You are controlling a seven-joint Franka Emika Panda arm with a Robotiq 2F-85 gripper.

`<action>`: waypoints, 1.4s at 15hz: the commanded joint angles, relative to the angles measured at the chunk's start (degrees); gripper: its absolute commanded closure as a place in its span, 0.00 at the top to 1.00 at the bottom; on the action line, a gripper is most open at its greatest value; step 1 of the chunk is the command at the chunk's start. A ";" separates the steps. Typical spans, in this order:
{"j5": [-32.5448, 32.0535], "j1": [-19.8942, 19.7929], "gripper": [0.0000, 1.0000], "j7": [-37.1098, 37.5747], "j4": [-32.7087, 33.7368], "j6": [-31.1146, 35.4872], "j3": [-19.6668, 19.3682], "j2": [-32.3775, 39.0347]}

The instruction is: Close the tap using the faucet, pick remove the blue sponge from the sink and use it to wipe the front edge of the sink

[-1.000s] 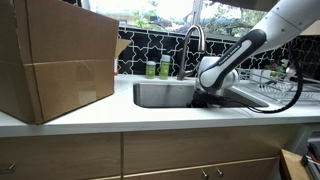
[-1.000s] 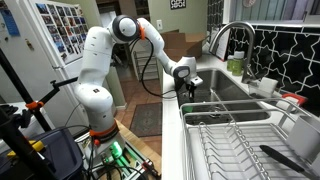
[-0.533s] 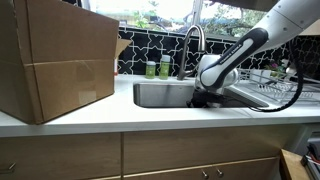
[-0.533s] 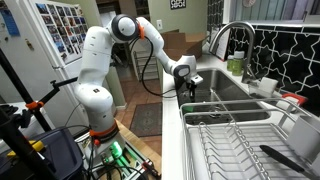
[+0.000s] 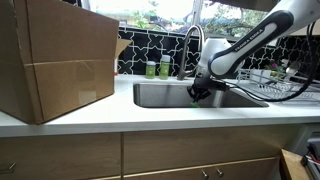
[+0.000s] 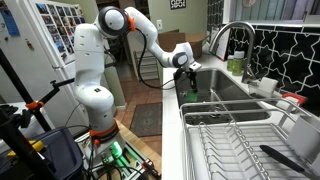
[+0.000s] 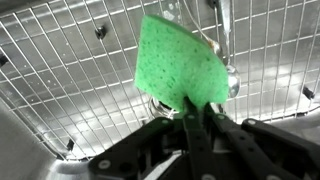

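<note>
The sponge in these frames is green, not blue. My gripper (image 7: pixel 195 108) is shut on the lower edge of the green sponge (image 7: pixel 180 60) and holds it above the wire grid (image 7: pixel 60 70) on the sink bottom. In both exterior views the gripper (image 5: pixel 197 91) (image 6: pixel 186 88) hangs at about rim height over the steel sink (image 5: pixel 160 96) (image 6: pixel 225 92), with a bit of green sponge (image 5: pixel 194 99) (image 6: pixel 188 97) showing below it. The curved faucet (image 5: pixel 193 40) (image 6: pixel 232 32) stands behind the sink. I see no running water.
A large cardboard box (image 5: pixel 55 60) stands on the counter beside the sink. Two green bottles (image 5: pixel 157 68) stand at the back by the faucet. A wire dish rack (image 6: pixel 240 140) (image 5: pixel 278 85) fills the counter on the sink's other side.
My gripper has risen from down in the sink to about rim height, carrying the green sponge; the arm has swung upward.
</note>
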 commanded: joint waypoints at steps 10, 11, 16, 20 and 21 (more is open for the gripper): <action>-6.49 -5.75 0.06 3.00 -8.61 -17.73 7.82 -22.26; -5.72 -6.38 0.06 2.32 -8.95 -19.71 8.44 -23.46; -0.15 -8.42 0.06 -3.39 -9.55 -26.89 10.06 -24.35; 2.22 -9.54 0.07 -5.19 -10.46 -29.42 10.65 -23.70; 2.17 -9.78 0.10 -4.87 -10.92 -29.45 10.76 -23.88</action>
